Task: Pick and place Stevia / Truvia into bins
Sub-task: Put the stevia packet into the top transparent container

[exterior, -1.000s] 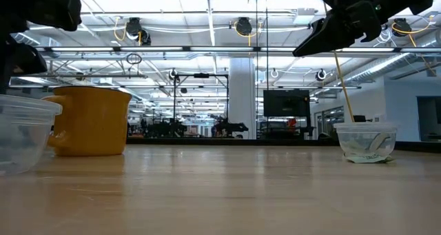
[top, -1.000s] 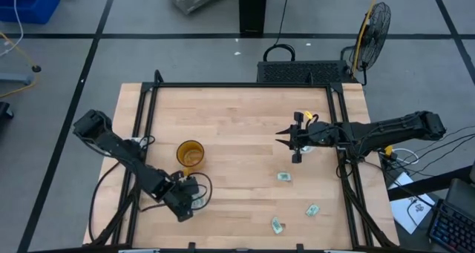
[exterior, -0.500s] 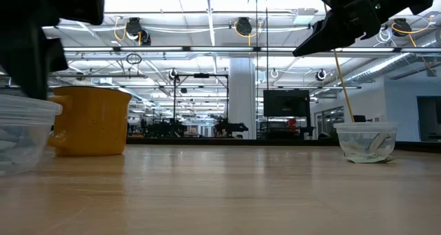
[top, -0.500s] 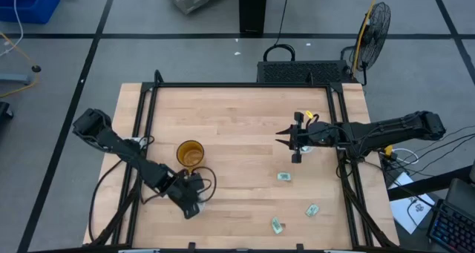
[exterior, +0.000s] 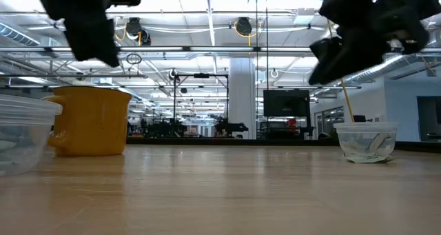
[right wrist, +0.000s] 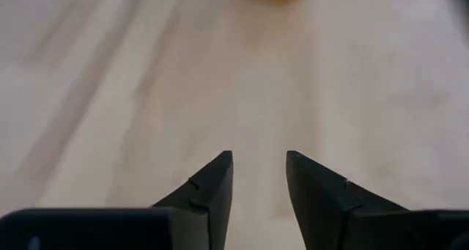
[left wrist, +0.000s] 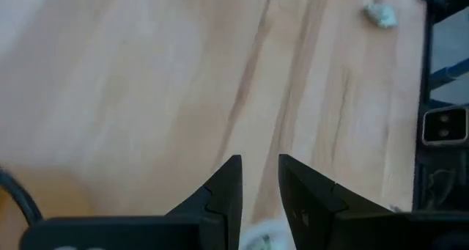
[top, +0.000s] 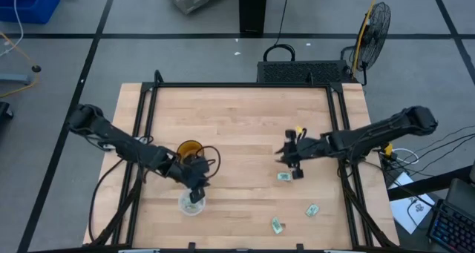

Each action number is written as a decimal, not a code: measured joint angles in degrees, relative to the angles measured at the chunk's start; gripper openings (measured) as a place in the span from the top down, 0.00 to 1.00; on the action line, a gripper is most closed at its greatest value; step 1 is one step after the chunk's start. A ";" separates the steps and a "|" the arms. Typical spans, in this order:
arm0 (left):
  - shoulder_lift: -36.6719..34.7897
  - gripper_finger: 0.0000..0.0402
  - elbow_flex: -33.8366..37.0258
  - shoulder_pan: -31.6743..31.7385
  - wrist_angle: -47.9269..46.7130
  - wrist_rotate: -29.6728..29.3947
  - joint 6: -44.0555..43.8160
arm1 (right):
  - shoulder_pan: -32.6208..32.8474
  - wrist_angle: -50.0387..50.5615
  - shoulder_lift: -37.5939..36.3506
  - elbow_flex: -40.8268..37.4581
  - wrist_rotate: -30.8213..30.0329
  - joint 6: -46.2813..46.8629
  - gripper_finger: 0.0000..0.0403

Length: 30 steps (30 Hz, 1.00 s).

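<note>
Three pale green Stevia packets lie flat on the wood: one (top: 283, 176) just near-side of my right gripper (top: 280, 153), two more (top: 312, 208) (top: 277, 225) toward the near edge. One clear bin (top: 191, 203) stands near the near-left; my left gripper (top: 196, 192) hovers open and empty just on its far side. The other clear bin (exterior: 365, 142) holds packets and shows in the low view, while my right arm covers it from above. My right gripper (right wrist: 258, 180) is open, empty and above the table. The left wrist view shows a far packet (left wrist: 379, 14).
An amber-orange cup (top: 189, 150) stands just beyond my left gripper, also seen in the low view (exterior: 93, 121). A black frame rail (top: 341, 134) runs along the table's edges. Bare wood lies between the two arms.
My left gripper has risen and drawn back from over the near-left bin toward the amber cup, uncovering the bin. My right gripper has moved toward the near edge and come lower, closer to the nearest packet. The packets and cups have stayed in place.
</note>
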<state>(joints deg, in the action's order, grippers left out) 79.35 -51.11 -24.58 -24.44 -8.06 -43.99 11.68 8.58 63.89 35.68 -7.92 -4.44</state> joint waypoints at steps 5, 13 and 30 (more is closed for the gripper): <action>0.09 0.77 -0.04 2.69 1.04 -1.01 8.01 | 2.69 6.22 3.47 0.00 0.96 9.37 0.63; 0.09 0.77 -0.04 5.99 0.70 -3.92 12.83 | 3.81 -1.74 11.01 -3.87 9.78 12.27 0.57; 0.09 0.77 -0.04 6.78 0.70 -4.44 14.29 | 3.67 -4.40 19.44 -4.74 6.94 12.69 0.59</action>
<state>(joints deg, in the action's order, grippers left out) 79.44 -51.16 -17.80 -23.75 -12.49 -29.69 15.35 4.18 83.33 30.94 -0.98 8.25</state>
